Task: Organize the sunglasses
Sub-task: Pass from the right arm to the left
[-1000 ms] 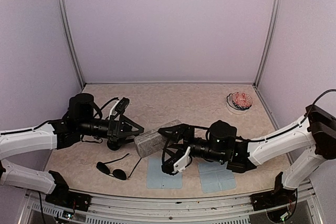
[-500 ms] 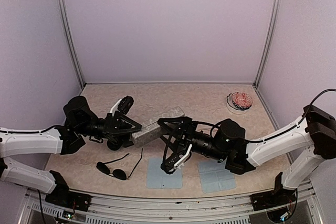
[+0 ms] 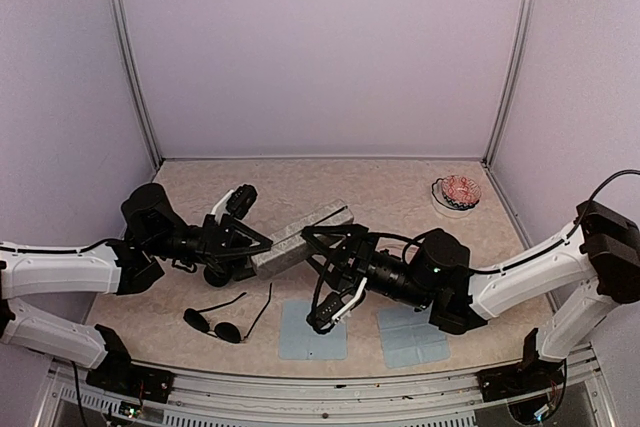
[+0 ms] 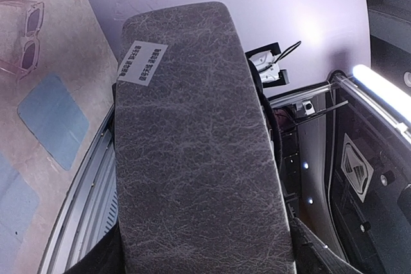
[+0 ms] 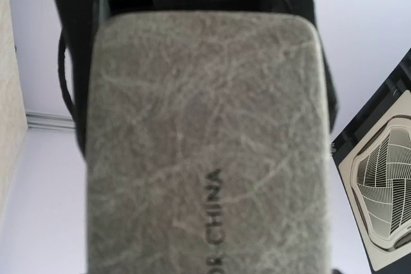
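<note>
Left gripper [image 3: 258, 245]: pinched the near end of the grey glasses case [image 3: 295, 240]; in the left wrist view only dark edges of its fingers showed at the bottom corners.
Right gripper [image 3: 312, 279]: fingers were spread wide, the case's far end by the upper one; contact could not be made out, and its own camera showed no fingers.
Grey glasses case: was lidded and tilted, with its far end higher, and lay between the two grippers. It filled much of both wrist views, with one end cut off in each.
Case markings: a white label [image 4: 141, 63] was too small to read; the lettering [image 5: 215, 206] ended in "CHINA" and its start was cut off.
Dark wire sunglasses [image 3: 222, 325]: lay on the table [image 3: 300, 187] near the front left, arms open, apart from both grippers.
Blue pads [image 3: 312, 330] [image 3: 413, 337]: lay flat by the front edge, the right arm crossing above them.
Small dish [image 3: 457, 193]: sat at the back right; its pinkish contents were unclear.
</note>
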{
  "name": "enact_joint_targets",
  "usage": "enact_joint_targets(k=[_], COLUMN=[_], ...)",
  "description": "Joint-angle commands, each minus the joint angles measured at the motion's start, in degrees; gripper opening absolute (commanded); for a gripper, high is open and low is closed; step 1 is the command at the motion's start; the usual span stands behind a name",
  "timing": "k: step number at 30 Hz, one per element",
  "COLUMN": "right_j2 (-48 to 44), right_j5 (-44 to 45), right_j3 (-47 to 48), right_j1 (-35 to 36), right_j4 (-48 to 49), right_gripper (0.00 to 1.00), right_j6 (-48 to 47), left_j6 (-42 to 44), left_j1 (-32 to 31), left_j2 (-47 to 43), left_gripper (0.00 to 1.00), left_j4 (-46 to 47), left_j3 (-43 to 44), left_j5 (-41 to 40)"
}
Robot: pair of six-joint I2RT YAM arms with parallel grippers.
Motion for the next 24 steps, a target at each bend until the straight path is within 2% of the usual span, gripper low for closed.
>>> enact_joint_targets(k=[1, 6, 11, 16, 20, 24], right_j2=[0.18, -0.49, -2.41, -6.86, -11.92, -16.01], right_j5=[0.04, 1.14, 4.87, 9.06, 12.88, 15.22], right_j3=[-0.21, -0.81, -1.35, -4.40, -5.18, 0.11], right_j1=[0.99, 1.29, 2.03, 2.14, 2.00, 0.13], right_j4=[3.56, 2.84, -0.13, -3.01, -9.05, -22.91], right_gripper=[0.55, 0.73, 0.84, 0.91, 0.92, 0.92], right_j6=[0.90, 2.07, 5.58, 14.41, 31.44, 59.16], left_j6=[1.92, 4.37, 6.23, 9.09, 13.31, 18.63], left_j1=[-0.34, 0.15, 1.91, 3.70, 4.02, 3.63], left_j2=[-0.55, -0.81, -1.45, -2.52, -3.79, -4.86], left_gripper=[0.40, 0.30, 0.18, 0.10, 0.06, 0.05], left_j4=[1.12, -2.42, -5.12, -7.31, -10.06, -12.90], left_j3=[1.62, 1.93, 1.88, 1.88, 2.85, 4.31], left_j5=[0.94, -0.86, -4.02, -9.20, -15.00, -21.52])
